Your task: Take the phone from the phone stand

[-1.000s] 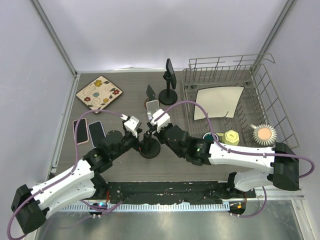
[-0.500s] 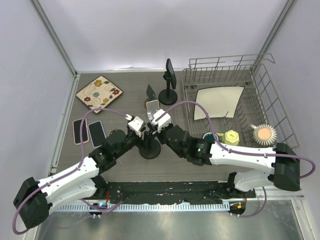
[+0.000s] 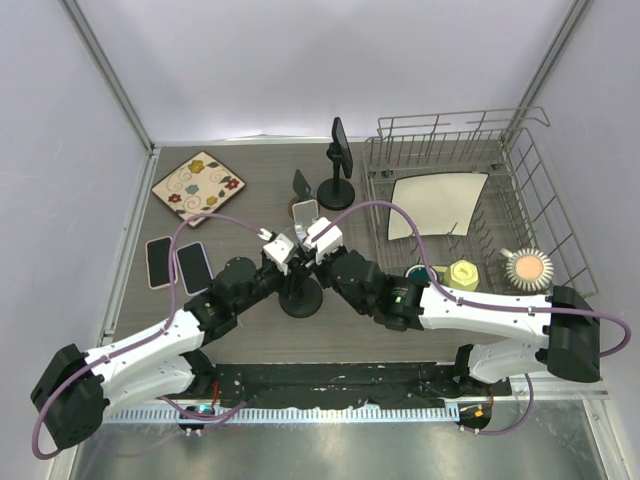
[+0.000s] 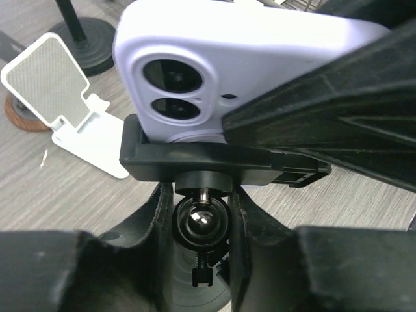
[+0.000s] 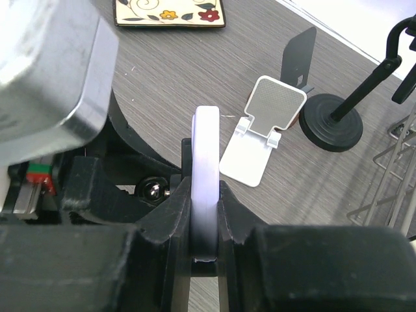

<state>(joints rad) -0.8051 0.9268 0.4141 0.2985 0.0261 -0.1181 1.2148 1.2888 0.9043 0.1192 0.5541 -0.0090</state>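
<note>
Phone [image 5: 207, 175], lilac-cased, stands upright in the phone stand [image 4: 221, 159] near the tabletop's middle. Our right gripper [image 5: 205, 198] pinches its two faces, while our left gripper [image 4: 200, 224] clamps the stand's ball joint just beneath. We see a white folding stand [image 5: 263, 130] close behind toward the far edge, and a dish rack [image 3: 450, 130] along the right edge.

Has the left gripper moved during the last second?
Yes. The left gripper moved rightward, to the black round-based phone stand holding the lilac phone.
</note>
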